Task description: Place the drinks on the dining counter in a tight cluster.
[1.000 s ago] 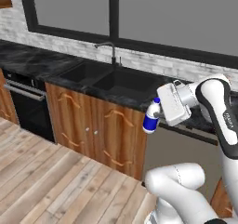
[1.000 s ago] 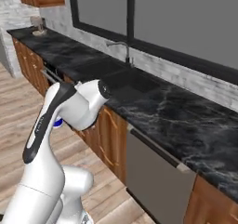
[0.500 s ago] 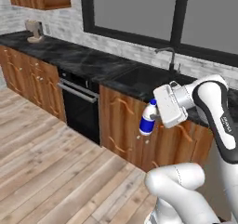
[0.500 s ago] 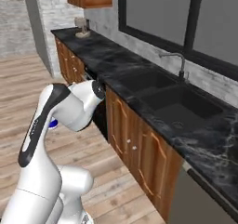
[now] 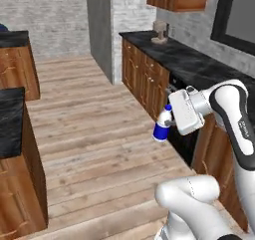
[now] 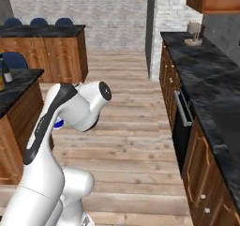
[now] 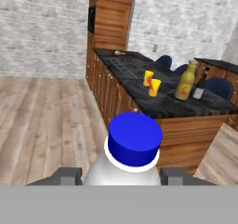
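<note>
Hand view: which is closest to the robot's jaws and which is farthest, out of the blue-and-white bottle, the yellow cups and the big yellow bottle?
1. Small blue-and-white bottle, held between the jaws.
2. Two yellow cups, mid-counter.
3. Large mustard-yellow bottle, farther right on the counter.

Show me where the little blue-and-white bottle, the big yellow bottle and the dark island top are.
Blue-and-white bottle (image 5: pixel 161 127): left base view, on its side.
Yellow bottle (image 7: pixel 185 85): hand view, on its body.
Island top (image 7: pixel 139 90): hand view, bare marble beside the cups.

Dining counter (image 7: pixel 153 108) bears mustard-yellow bottle (image 7: pixel 185 82); two yellow cups (image 7: pixel 151 82)
</note>
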Motion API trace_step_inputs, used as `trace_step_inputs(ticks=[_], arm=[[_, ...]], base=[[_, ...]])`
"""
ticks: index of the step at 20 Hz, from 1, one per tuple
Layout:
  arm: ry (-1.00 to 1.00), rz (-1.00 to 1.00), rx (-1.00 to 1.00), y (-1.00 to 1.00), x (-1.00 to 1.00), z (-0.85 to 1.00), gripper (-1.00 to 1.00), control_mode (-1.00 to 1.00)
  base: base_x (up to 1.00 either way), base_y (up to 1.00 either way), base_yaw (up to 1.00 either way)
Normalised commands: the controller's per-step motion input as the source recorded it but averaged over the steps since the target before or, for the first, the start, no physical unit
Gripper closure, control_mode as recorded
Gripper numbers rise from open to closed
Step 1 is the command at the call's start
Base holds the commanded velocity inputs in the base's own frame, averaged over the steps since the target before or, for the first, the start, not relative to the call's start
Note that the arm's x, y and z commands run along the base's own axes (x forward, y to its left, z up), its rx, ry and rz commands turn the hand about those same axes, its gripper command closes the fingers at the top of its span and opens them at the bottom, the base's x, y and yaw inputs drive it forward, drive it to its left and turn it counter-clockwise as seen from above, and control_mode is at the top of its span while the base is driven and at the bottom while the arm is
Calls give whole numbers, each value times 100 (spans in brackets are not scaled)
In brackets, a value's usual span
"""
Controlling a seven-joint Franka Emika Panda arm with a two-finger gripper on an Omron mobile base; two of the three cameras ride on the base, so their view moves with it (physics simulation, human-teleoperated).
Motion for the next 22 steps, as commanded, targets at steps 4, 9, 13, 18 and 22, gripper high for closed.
trace_step_inputs(ticks=[4,9,13,18,22], arm=[[0,0,0,0,0,0,100,100],[0,0,0,0,0,0,100,100],[0,0,0,0,0,0,100,100],[0,0,0,0,0,0,100,100],[0,0,0,0,0,0,100,100]], base=[[72,-21,71],[94,-67,63],[98,-95,48],[100,-98,49],[100,-76,62]])
